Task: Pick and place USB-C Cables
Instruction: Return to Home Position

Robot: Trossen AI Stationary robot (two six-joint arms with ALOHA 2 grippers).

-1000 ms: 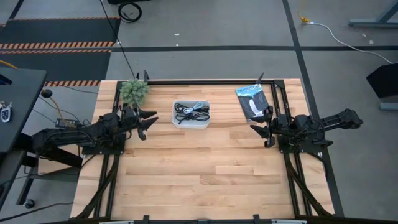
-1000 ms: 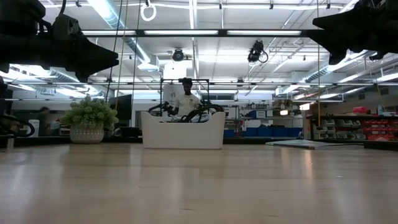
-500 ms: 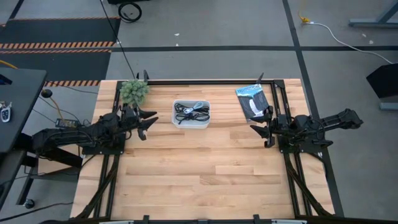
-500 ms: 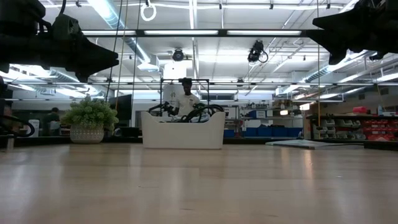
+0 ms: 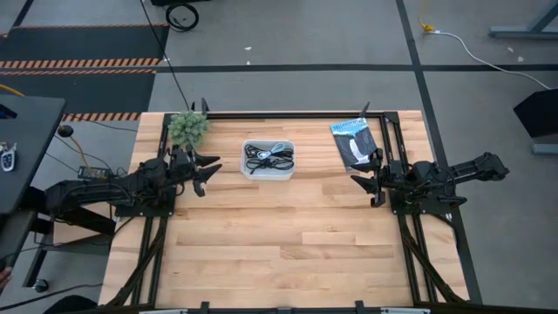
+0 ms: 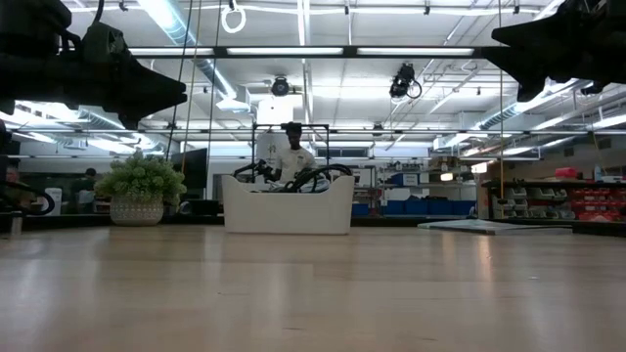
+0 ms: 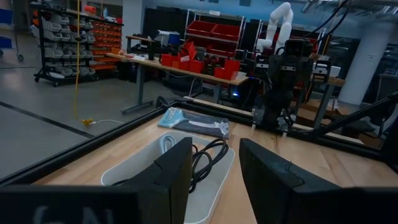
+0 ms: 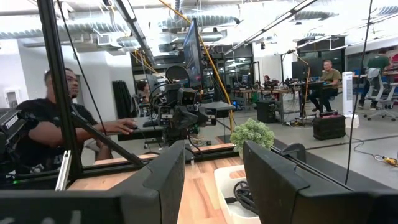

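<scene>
The cables (image 5: 266, 158) lie coiled together inside a white tray (image 5: 287, 171) near the table's far edge; black loops and a pale blue-grey one show there. In the low view their loops (image 6: 293, 178) rise above the tray's rim. My left gripper (image 5: 212, 171) hovers open above the table to the left of the tray, pointing right. My right gripper (image 5: 360, 180) hovers open at the table's right side, pointing left. In the left wrist view black and white loops (image 7: 199, 155) show in the tray beyond my fingers. Both grippers hold nothing.
A small potted plant (image 5: 187, 127) stands at the far left corner. A flat dark packet with white print (image 5: 354, 139) lies at the far right. Bare wood fills the table's middle and near half (image 5: 288, 235). People sit and stand in the room behind.
</scene>
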